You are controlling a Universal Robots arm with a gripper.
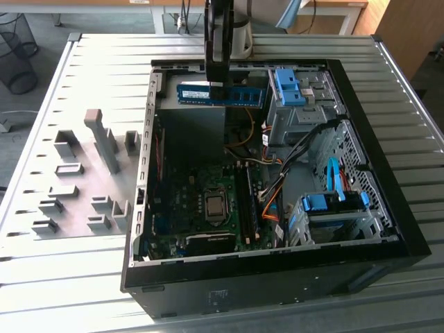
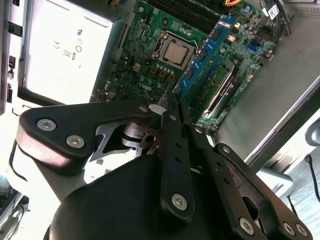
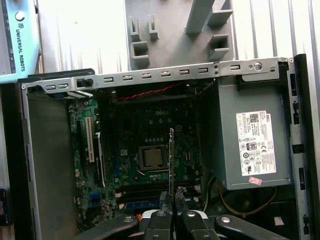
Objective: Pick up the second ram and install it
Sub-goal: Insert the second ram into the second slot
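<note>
- end effector [image 1: 216,84] clamped on the second ram [image 1: 236,96], hanging above the motherboard [image 1: 187,201]
- probably light, stiff, kinda fragile; pinching the top edge mid-length seems right

The second ram [image 1: 236,97], clamped in the gripper [image 1: 217,84], hangs in open air over the case [image 1: 388,229]; the motherboard [image 1: 201,201] lies unobstructed at the exterior view's lower centre, drive cages [image 1: 333,215] (and cables [image 1: 274,194]) crowding the right

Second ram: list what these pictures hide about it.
- Exterior view: the tool covers the gripped part of the second ram.
- First wrist view: the second ram stands edge-on, so chips and label are unseen.
- First wrist view: the tool crosses the ram slots; a free one cannot be told.
</note>
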